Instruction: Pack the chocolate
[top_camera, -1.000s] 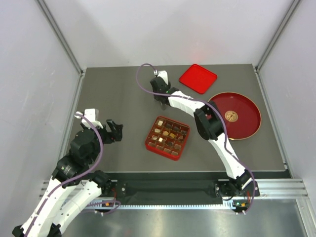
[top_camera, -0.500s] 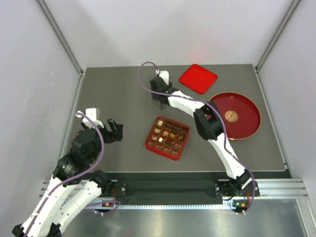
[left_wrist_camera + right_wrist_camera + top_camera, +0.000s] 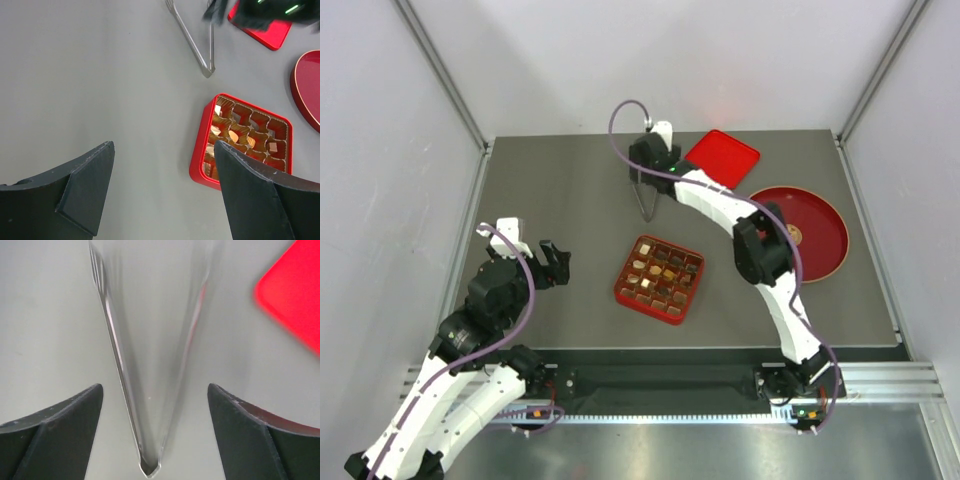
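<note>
The chocolate (image 3: 658, 272) fills several cells of a red gridded tray (image 3: 623, 290) at the table's middle, as brown, tan and cream pieces; the left wrist view shows these pieces (image 3: 234, 135) too. One tan piece (image 3: 788, 236) lies on the round red plate (image 3: 825, 215). Metal tongs (image 3: 645, 202) lie flat on the table beyond the tray. My right gripper (image 3: 155, 387) hangs open over them, its fingers either side of the tongs (image 3: 116, 357) without touching. My left gripper (image 3: 162, 150) is open and empty, left of the tray (image 3: 199, 150).
A flat red lid (image 3: 721, 158) lies at the back, just right of the right wrist (image 3: 653, 155). The round plate sits at the right side. Metal frame rails run along the table's left and right edges.
The right gripper has opened wider and pulled back toward the far side. The tongs now lie exposed on the table. The left arm has barely moved.
</note>
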Robot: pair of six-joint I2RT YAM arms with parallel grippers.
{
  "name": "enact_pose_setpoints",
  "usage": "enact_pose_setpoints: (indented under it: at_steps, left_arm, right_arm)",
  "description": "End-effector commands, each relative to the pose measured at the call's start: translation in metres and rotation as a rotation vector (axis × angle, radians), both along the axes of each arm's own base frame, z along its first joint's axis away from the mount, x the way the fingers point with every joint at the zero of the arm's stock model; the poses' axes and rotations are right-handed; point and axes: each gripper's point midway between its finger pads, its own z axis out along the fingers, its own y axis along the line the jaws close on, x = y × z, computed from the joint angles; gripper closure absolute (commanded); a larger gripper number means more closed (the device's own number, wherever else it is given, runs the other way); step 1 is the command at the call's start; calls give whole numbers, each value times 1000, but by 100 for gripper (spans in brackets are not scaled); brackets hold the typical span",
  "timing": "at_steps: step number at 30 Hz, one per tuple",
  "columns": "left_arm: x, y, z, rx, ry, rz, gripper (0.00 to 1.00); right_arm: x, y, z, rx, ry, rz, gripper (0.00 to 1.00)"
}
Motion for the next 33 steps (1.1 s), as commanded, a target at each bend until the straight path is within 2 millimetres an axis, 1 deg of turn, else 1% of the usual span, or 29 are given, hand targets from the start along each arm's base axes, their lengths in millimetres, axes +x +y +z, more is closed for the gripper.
enact_pose_setpoints:
  at_steps: [1, 2, 3, 4, 5, 6, 7, 8, 9, 10, 12, 13, 14, 15, 20, 22, 23, 24, 29, 31, 32, 33]
  left_arm:
    - [3, 2, 7, -4, -32, 14, 15]
    - [3, 2, 8, -6, -33, 13, 15]
    - [3, 2, 8, -6, -33, 13, 15]
    - [3, 2, 8, -9, -35, 15, 15]
    - [2, 2, 8, -9, -35, 13, 15]
    - [2, 2, 8, -10, -37, 13, 15]
    - [2, 2, 8, -10, -37, 13, 15]
    - [2, 2, 8, -10, -37, 13, 15]
    - [2, 2, 8, -7, -37, 11, 15]
    - [2, 2, 8, -7, -37, 12, 15]
    - [2, 2, 7, -4, -33, 12, 15]
    - [2, 2, 7, -5, -33, 11, 15]
    - [2, 1, 8, -7, -35, 9, 15]
    - [2, 2, 8, -6, -37, 9, 15]
    - [2, 2, 7, -4, -32, 12, 15]
    - [2, 3, 8, -7, -37, 14, 15]
    - [2, 3, 8, -6, -36, 14, 15]
    - [2, 3, 7, -5, -35, 15, 15]
    - [2, 3, 6, -2, -30, 17, 15]
    - [2, 3, 7, -5, -32, 18, 15]
    - [2, 3, 7, -5, -32, 18, 15]
    - [2, 3, 6, -3, -31, 19, 15]
  right_arm:
    - [12, -39, 106, 90, -157, -66, 20]
    - [11, -49, 116, 95, -168, -86, 25]
    - [12, -62, 111, 77, -158, -114, 32]
    - [15, -82, 108, 62, -143, -168, 40]
    - [15, -94, 109, 57, -136, -195, 50]
    - [15, -106, 103, 45, -119, -217, 53]
    - [15, -124, 96, 40, -96, -255, 57]
    - [17, -132, 97, 47, -93, -273, 57]
    - [17, -143, 89, 40, -75, -295, 57]
    - [20, -158, 83, 41, -54, -327, 57]
    - [18, -174, 71, 22, -11, -363, 59]
    - [20, -187, 66, 26, 3, -399, 61]
    - [21, -194, 61, 24, 17, -418, 61]
    - [20, -207, 54, 19, 36, -445, 62]
    - [21, -230, 22, 33, 115, -505, 62]
    - [23, -238, 14, 44, 135, -523, 62]
    - [24, -239, 6, 45, 147, -524, 62]
    - [27, -243, 3, 52, 153, -530, 62]
    - [32, -245, -24, 72, 201, -542, 63]
    - [33, -248, -31, 76, 210, -557, 63]
    - [33, -250, -38, 75, 221, -565, 63]
    - [35, -251, -39, 86, 220, -572, 63]
